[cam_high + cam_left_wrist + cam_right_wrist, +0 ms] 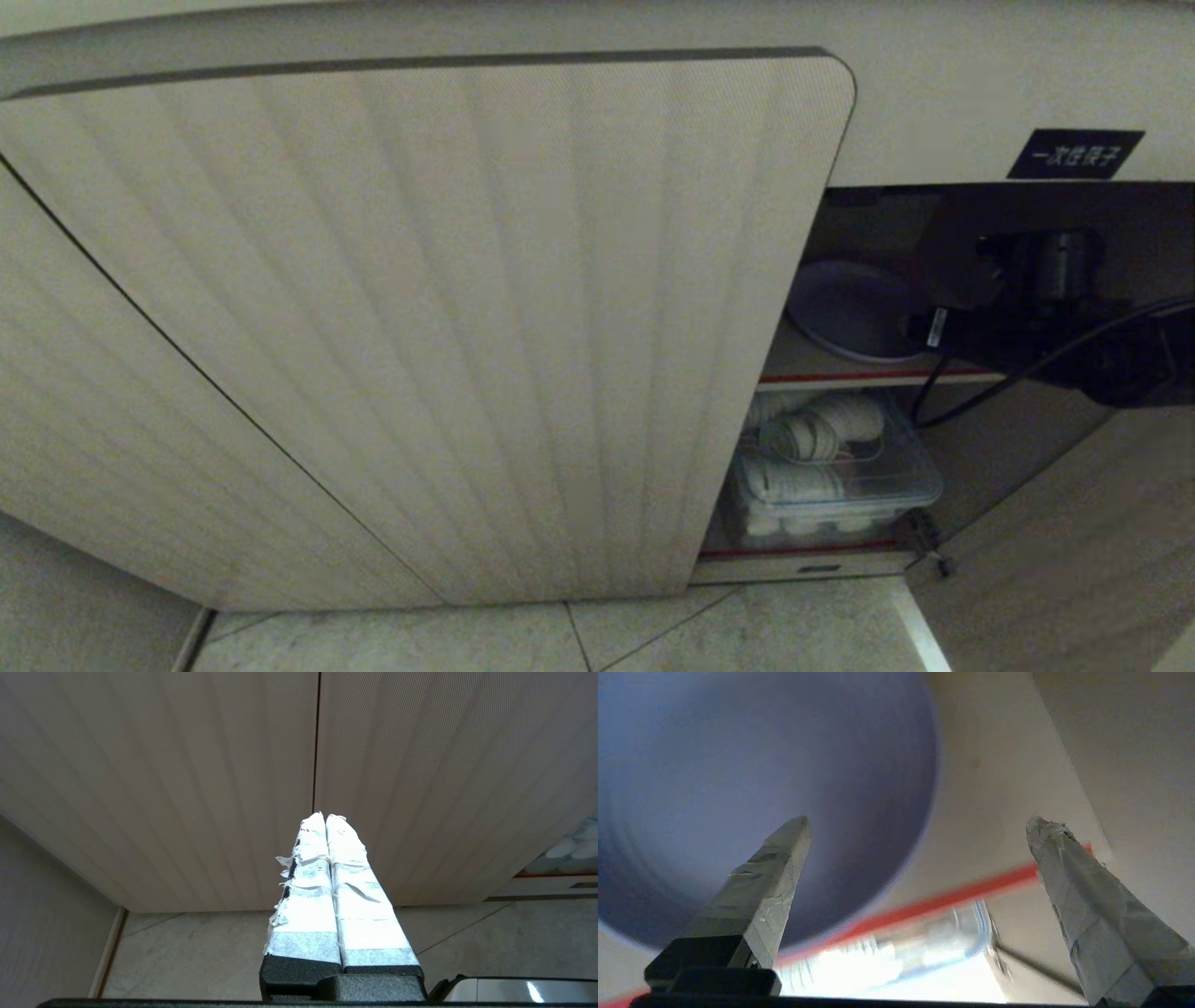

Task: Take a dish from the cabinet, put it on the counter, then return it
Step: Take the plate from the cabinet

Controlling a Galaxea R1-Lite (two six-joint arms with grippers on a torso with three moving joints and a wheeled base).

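Note:
The lavender dish [845, 308] lies flat on the upper, red-edged shelf [868, 378] inside the open right compartment of the beige ribbed cabinet [448, 327]. My right arm [1055, 317] reaches into that compartment from the right. In the right wrist view the right gripper [917, 823] is open and empty. One fingertip is over the dish [761, 765], the other beyond its rim, above the shelf's red edge [948, 900]. The left gripper [325, 816] is shut, empty and parked facing the closed ribbed doors. The counter is out of view.
A clear plastic bin [840, 467] of white rolled items sits on the lower shelf under the dish. A black label [1074, 154] hangs above the opening. The opened door [1074, 541] stands at the right, over the grey floor tiles [653, 635].

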